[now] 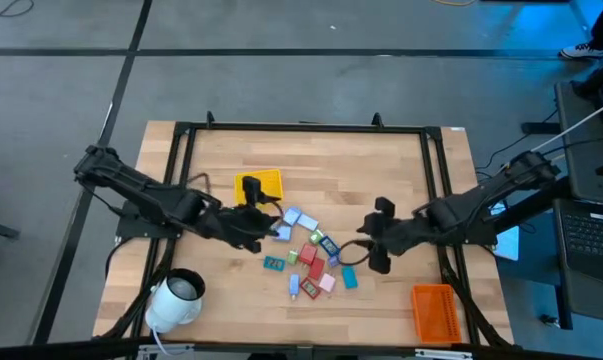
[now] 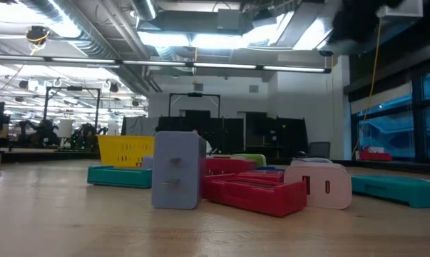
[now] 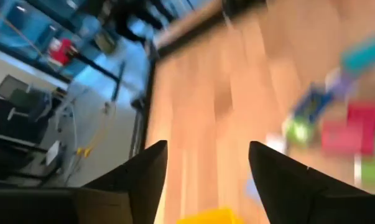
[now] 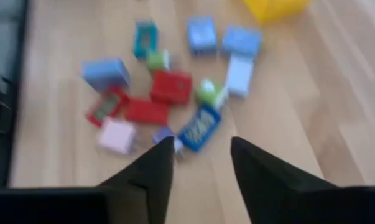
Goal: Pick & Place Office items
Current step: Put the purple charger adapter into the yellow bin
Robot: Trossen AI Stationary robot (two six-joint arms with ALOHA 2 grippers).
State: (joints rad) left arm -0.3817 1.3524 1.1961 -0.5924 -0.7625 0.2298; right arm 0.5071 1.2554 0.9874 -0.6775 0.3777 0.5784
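A: High view puts the office items (image 1: 309, 258) in a loose heap near the middle of the surface (image 1: 231, 310), with the yellow tray (image 1: 262, 186) just past the heap at about eleven o'clock and the orange tray (image 1: 434, 310) well apart at about four o'clock.

B: How will they handle?

A: My guess: light, stiff plastic, smooth enough to skid if nudged. They lie flat and crowded, some touching, so I'd take an outlying piece across its short sides rather than dig into the pile.

B: Count them?

A: From the right wrist view, roughly: four light blue, three red, one teal frame, one pink, one dark blue, two small green bits. About a dozen; blur keeps me from an exact tally.

B: And the claws?

A: The left claw (image 1: 266, 225) hangs at the heap's ten o'clock edge beside the yellow tray, fingers spread and holding nothing. The right claw (image 1: 366, 245) sits at the heap's three o'clock side, also spread and empty. A white bucket (image 1: 176, 298) rests at the near left corner.
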